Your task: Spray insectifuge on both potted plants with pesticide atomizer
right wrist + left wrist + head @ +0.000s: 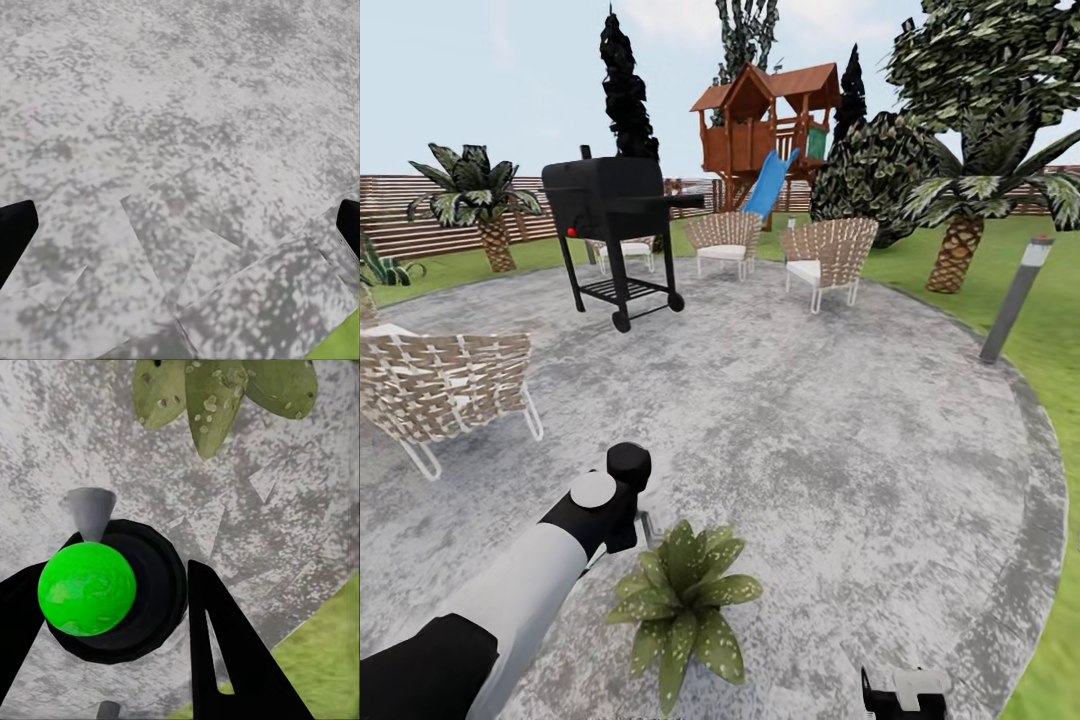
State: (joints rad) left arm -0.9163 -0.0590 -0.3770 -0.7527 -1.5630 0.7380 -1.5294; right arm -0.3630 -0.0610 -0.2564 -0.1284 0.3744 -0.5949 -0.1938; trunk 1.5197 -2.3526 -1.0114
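left hand (pixel 112 607) is pinching the spray bottle (pixel 87 589) bottom-centre of the head view, nozzle toward the speckled potted plant (pixel 682 600) just beside it lower-right, right hand (pixel 180 225) spread.

white-specked green potted plant (pixel 682 606) on mottled grey patio (pixel 840 420) (black grill (pixel 615 205), blue slide (pixel 771 184))

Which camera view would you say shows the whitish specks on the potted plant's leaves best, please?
The left wrist view: the potted plant's leaves are close up there, each speck of insectifuge distinct. The head view shows the whole plant, specks small and faint. The right wrist view looks at the grey patio.
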